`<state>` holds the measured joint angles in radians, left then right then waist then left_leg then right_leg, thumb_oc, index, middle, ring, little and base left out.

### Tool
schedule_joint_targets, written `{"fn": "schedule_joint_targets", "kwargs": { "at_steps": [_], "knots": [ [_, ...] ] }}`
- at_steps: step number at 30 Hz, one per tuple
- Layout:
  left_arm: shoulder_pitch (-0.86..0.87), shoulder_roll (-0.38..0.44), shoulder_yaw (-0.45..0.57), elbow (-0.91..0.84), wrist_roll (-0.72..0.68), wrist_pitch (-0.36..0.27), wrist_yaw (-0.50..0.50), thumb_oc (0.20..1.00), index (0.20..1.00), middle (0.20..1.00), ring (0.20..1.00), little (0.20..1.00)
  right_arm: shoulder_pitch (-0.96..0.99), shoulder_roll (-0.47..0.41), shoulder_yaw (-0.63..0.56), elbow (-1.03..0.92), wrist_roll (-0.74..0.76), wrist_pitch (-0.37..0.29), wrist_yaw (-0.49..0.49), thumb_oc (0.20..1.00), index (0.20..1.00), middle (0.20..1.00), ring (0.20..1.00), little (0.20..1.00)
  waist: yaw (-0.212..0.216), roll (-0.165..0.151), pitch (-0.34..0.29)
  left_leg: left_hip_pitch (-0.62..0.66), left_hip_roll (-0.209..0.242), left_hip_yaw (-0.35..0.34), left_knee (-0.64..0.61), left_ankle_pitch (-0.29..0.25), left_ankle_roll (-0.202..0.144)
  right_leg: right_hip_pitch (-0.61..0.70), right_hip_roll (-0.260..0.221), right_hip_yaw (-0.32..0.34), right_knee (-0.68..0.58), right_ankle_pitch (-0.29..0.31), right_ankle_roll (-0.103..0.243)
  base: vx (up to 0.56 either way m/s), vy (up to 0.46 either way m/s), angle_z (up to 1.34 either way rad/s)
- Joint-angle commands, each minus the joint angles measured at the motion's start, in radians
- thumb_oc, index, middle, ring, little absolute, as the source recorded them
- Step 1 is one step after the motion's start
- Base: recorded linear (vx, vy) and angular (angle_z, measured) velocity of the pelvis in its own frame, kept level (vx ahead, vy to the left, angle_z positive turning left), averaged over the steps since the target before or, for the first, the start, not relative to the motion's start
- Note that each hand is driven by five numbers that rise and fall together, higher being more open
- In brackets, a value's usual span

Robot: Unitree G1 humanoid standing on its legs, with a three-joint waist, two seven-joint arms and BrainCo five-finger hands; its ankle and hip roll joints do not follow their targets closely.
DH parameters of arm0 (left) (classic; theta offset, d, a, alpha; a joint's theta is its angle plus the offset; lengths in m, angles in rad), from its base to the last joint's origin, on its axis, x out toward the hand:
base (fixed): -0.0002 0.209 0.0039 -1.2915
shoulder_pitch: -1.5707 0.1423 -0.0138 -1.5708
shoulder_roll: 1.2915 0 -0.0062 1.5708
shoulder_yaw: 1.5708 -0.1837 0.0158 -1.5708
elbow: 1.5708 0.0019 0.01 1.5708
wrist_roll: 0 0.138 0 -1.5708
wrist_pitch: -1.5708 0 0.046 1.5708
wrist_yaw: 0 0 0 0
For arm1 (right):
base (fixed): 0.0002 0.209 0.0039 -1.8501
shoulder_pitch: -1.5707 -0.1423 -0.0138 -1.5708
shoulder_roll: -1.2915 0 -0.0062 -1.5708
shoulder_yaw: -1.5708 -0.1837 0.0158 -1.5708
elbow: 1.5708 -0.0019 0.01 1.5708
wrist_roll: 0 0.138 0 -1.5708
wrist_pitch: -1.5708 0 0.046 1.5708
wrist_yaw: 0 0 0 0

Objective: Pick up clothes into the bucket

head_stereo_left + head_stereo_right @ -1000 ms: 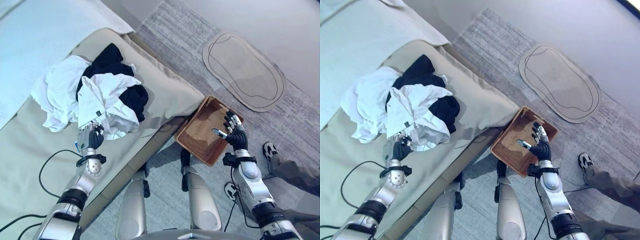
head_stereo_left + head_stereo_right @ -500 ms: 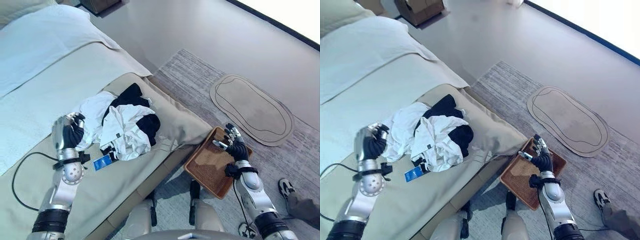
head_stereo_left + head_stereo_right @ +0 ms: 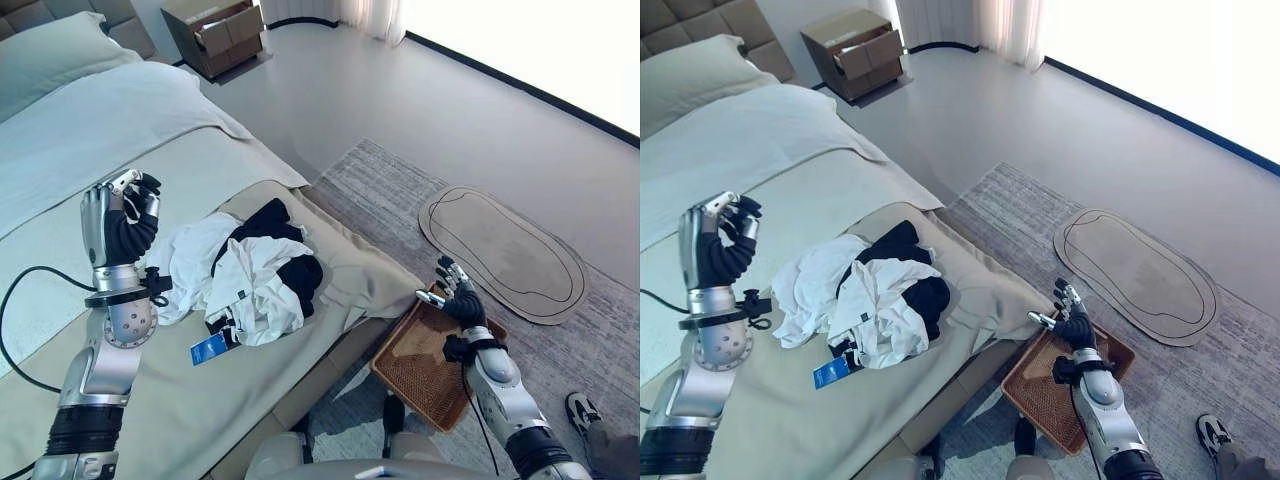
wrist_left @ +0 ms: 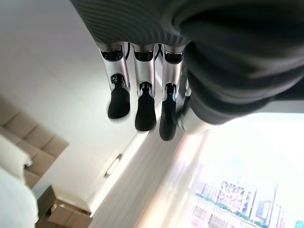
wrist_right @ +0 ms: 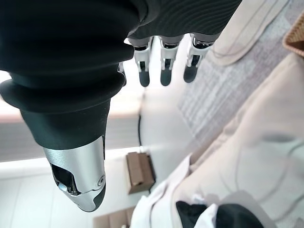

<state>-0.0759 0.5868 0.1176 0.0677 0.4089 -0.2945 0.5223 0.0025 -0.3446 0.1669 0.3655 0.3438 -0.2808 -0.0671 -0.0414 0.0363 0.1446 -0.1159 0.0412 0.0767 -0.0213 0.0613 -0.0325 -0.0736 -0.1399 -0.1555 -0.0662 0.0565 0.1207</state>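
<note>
A pile of white and black clothes (image 3: 245, 275) lies on the beige cover at the foot of the bed (image 3: 120, 130), with a small blue tag (image 3: 208, 348) beside it. My left hand (image 3: 120, 215) is raised above the bed to the left of the pile, nearly closed and holding nothing; its fingers (image 4: 142, 99) hang relaxed in the wrist view. The brown woven basket (image 3: 412, 372) stands on the floor by the bed's corner. My right hand (image 3: 455, 300) hovers over the basket's far rim, open with fingers spread. The pile's edge (image 5: 204, 213) also shows past that hand's fingers (image 5: 164, 61).
An oval beige mat (image 3: 505, 255) lies on the grey carpet (image 3: 370, 180) beyond the basket. A brown nightstand (image 3: 215, 30) stands by the far wall. A pillow (image 3: 60, 50) sits at the bed's head. A person's shoe (image 3: 585, 412) is at the lower right.
The camera has tilted up, showing more of the room. My left hand has lifted from the pile's edge, up and to the left, empty. The right hand stays over the basket.
</note>
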Motion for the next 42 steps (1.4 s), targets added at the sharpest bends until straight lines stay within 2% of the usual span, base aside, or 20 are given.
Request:
{"fn": "schedule_joint_targets", "kwargs": {
  "at_steps": [1,4,6,7,9,13,17,25,35,36,37,38,39,42],
  "knots": [
    [-0.081,0.019,-0.064,0.154,-0.033,0.013,-0.012,1.0,1.0,1.0,1.0,1.0,-0.028,0.017,0.016,-0.044,0.002,-0.024,0.007,1.0,1.0,1.0,1.0,1.0,-0.004,-0.05,0.006,-0.064,0.03,0.002,0.128,-0.081,-0.029,-0.047,-0.086,-0.033,0.052,0.033,0.052,-0.09,0.017,-0.02],
    [-0.12,0.013,-0.123,0.254,-0.013,0.03,-0.001,1.0,1.0,1.0,1.0,1.0,-0.037,0.008,0.015,-0.05,0.012,-0.025,0.0,1.0,1.0,1.0,1.0,1.0,-0.015,-0.053,0.026,-0.102,0.031,0.002,0.148,-0.08,-0.028,-0.083,-0.087,-0.023,0.064,0.037,0.051,-0.1,0.018,-0.04],
    [-0.191,0.003,-0.213,0.38,0.026,0.062,0.018,1.0,1.0,1.0,1.0,1.0,-0.058,-0.007,0.016,-0.073,0.025,-0.035,-0.019,1.0,1.0,1.0,1.0,1.0,-0.037,-0.062,0.083,-0.175,0.031,0.005,0.195,-0.079,-0.022,-0.155,-0.086,-0.005,0.091,0.048,0.05,-0.21,0.035,-0.03],
    [-0.195,0.002,-0.215,0.383,0.026,0.061,0.02,1.0,1.0,1.0,1.0,1.0,-0.058,-0.007,0.015,-0.073,0.025,-0.035,-0.019,1.0,1.0,1.0,1.0,1.0,-0.036,-0.062,0.082,-0.18,0.032,0.005,0.198,-0.08,-0.022,-0.159,-0.086,-0.005,0.093,0.048,0.05,-0.24,0.062,-0.06],
    [-0.245,-0.008,-0.27,0.46,0.05,0.082,0.037,1.0,1.0,1.0,1.0,1.0,-0.068,-0.015,0.013,-0.096,0.028,-0.049,-0.038,1.0,1.0,1.0,1.0,1.0,-0.053,-0.07,0.133,-0.25,0.035,0.012,0.236,-0.077,-0.019,-0.228,-0.09,0.015,0.114,0.059,0.049,-0.16,0.056,-0.18],
    [-0.303,0.001,-0.303,0.514,0.08,0.104,0.071,1.0,1.0,1.0,1.0,1.0,-0.08,-0.027,0.012,-0.126,0.033,-0.063,-0.058,1.0,1.0,1.0,1.0,1.0,-0.064,-0.077,0.175,-0.337,0.04,0.018,0.281,-0.082,-0.018,-0.318,-0.088,0.035,0.146,0.068,0.048,-0.13,0.055,-0.13],
    [-0.378,0.037,-0.323,0.541,0.133,0.159,0.103,1.0,1.0,1.0,1.0,1.0,-0.087,-0.035,0.013,-0.164,0.027,-0.079,-0.081,1.0,1.0,1.0,1.0,1.0,-0.08,-0.087,0.216,-0.455,0.041,0.023,0.327,-0.082,-0.017,-0.432,-0.092,0.052,0.183,0.077,0.049,-0.11,0.048,-0.05],
    [-0.458,0.114,-0.319,0.59,0.225,0.241,0.157,1.0,1.0,1.0,1.0,1.0,-0.071,-0.041,0.019,-0.186,0.025,-0.092,-0.084,1.0,1.0,1.0,1.0,1.0,-0.095,-0.089,0.226,-0.554,0.039,0.025,0.346,-0.077,-0.023,-0.527,-0.1,0.057,0.194,0.096,0.055,-0.05,0.03,-0.04],
    [-0.487,0.147,-0.341,0.632,0.302,0.287,0.145,1.0,1.0,1.0,1.0,1.0,-0.054,-0.048,0.021,-0.189,0.032,-0.099,-0.061,1.0,1.0,1.0,1.0,1.0,-0.103,-0.084,0.201,-0.573,0.037,0.02,0.352,-0.085,-0.024,-0.543,-0.099,0.061,0.189,0.096,0.055,0.0,0.0,0.0],
    [-0.49,0.145,-0.345,0.645,0.303,0.29,0.137,0.784,0.784,0.784,0.784,0.784,-0.055,-0.049,0.02,-0.186,0.031,-0.098,-0.062,1.0,1.0,1.0,1.0,1.0,-0.104,-0.084,0.198,-0.575,0.039,0.021,0.353,-0.085,-0.025,-0.543,-0.098,0.062,0.188,0.096,0.055,0.0,0.0,0.0],
    [-0.49,0.142,-0.348,0.642,0.3,0.29,0.132,0.341,0.341,0.341,0.341,0.341,-0.055,-0.049,0.02,-0.185,0.029,-0.098,-0.063,1.0,1.0,1.0,1.0,1.0,-0.104,-0.085,0.198,-0.575,0.04,0.022,0.354,-0.085,-0.025,-0.543,-0.097,0.062,0.188,0.095,0.054,0.0,0.0,0.0],
    [-0.489,0.136,-0.349,0.65,0.297,0.285,0.13,0.341,0.341,0.341,0.341,0.341,-0.055,-0.048,0.019,-0.184,0.026,-0.098,-0.064,1.0,1.0,1.0,1.0,1.0,-0.105,-0.085,0.197,-0.575,0.041,0.023,0.356,-0.085,-0.024,-0.543,-0.097,0.062,0.189,0.095,0.054,0.0,0.0,0.0],
    [-0.488,0.135,-0.351,0.651,0.297,0.283,0.131,0.2,0.2,0.2,0.2,0.2,-0.055,-0.048,0.019,-0.182,0.026,-0.098,-0.064,1.0,1.0,1.0,1.0,1.0,-0.106,-0.086,0.196,-0.574,0.041,0.023,0.356,-0.086,-0.024,-0.542,-0.096,0.062,0.188,0.094,0.054,0.0,0.0,0.0],
    [-0.463,0.13,-0.347,0.633,0.299,0.272,0.123,0.2,0.2,0.2,0.2,0.2,-0.049,-0.046,0.012,-0.179,0.027,-0.099,-0.062,1.0,1.0,1.0,1.0,1.0,-0.104,-0.084,0.191,-0.568,0.041,0.022,0.355,-0.09,-0.022,-0.538,-0.095,0.063,0.188,0.09,0.053,0.0,0.0,0.0]
  ]
}}
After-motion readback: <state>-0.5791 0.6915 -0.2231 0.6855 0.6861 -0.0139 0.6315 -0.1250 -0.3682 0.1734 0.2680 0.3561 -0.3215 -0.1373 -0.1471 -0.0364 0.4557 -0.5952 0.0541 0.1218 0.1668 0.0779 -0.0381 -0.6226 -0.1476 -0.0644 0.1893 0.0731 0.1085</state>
